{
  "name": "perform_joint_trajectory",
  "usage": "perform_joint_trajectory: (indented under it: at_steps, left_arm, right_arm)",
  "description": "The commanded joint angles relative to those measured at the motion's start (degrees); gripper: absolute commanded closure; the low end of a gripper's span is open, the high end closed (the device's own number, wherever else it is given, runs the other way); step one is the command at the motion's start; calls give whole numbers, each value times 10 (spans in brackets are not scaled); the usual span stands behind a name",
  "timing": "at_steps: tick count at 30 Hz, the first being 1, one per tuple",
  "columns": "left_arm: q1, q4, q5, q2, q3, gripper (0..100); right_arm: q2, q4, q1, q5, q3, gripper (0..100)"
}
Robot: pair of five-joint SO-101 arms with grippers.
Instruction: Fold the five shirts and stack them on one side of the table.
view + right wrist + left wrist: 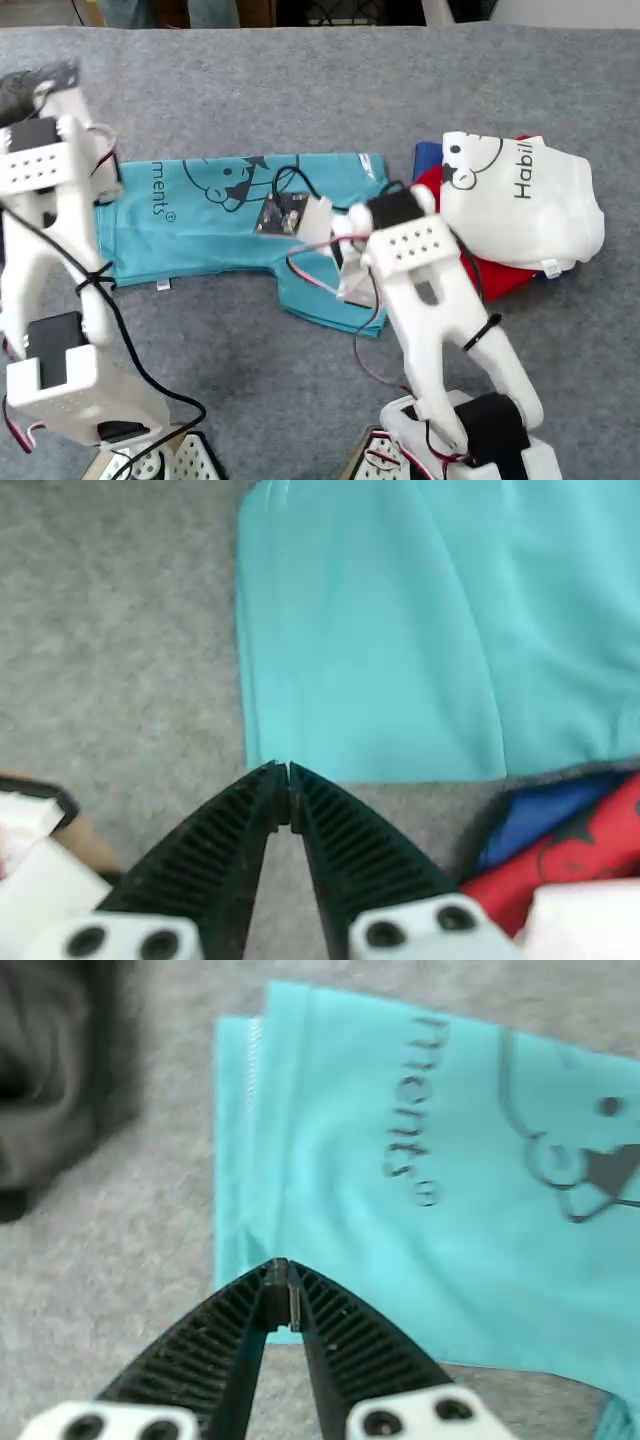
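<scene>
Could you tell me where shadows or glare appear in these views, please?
High view: soft, even light, no glare on the white shirt. Left wrist view: faint shading along folds in the teal shirt. Right wrist view: evenly lit, no hard shadows.

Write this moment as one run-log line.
left gripper shut at teal shirt edge | right gripper shut at teal shirt edge | white shirt atop red shirt and blue shirt

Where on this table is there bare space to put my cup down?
Bare: the far strip of table beyond the teal shirt and the shirt pile; the near patch between the left arm and right arm. Crowded: the middle, where shirt, right arm and pile meet.
</scene>
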Motion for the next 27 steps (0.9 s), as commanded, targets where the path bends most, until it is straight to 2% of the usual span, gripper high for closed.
perform_joint_trajectory:
  at_steps: [1,5,9,17,27]
  left_arm:
    - [-51,-91,0,-27,123,970]
    - [-83,-231,3,-33,260,970]
    - [-109,-319,4,-34,350,970]
    - [-120,-337,4,-58,359,970]
    - [-114,-337,4,-57,359,970]
  right_arm:
    - [-29,-67,-25,6,62,915]
    - [-29,-84,-53,6,96,773]
    - [-29,-87,-106,0,102,780]
    - [-27,-145,-123,-60,134,762]
    - [-26,-176,-124,-62,181,762]
